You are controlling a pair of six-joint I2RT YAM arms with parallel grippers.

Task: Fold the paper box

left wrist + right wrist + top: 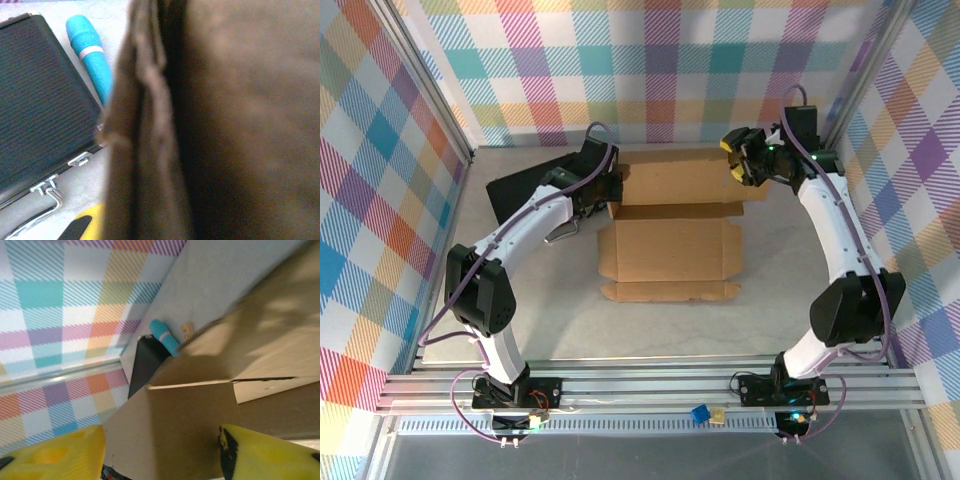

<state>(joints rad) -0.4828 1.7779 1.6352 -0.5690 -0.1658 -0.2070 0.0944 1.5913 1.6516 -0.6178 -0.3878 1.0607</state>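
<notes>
On the left, the left gripper (608, 197) sits at the left edge of the paper box (670, 245), right where the far panel meets the middle panel. From the left wrist camera the cardboard is pressed up so close that it blurs into a brown mass across the right of the view, its edge running top to bottom. A bit of yellow finger (92, 225) shows at the bottom, but we cannot tell how wide this gripper stands or whether it has hold of the cardboard. Left of this gripper lie a black case (525, 190) with silver latches and, just beside it, a teal cylinder (92, 52) with a pale band.

The box lies between the two grippers on the grey table (670, 340). It is plain brown corrugated cardboard, die-cut and mostly opened out. A wide far panel, a middle panel with short notched side flaps, and a narrow strip nearest the arm bases follow one another. A dark shadow line separates the far panel from the middle one, and the far panel looks tilted up rather than flat.

On the right, the right gripper (742, 160) is at the right end of that far panel. Its yellow fingers (55, 450) are spread wide, with cardboard standing in the gap between them. We cannot tell whether either finger touches it.
</notes>
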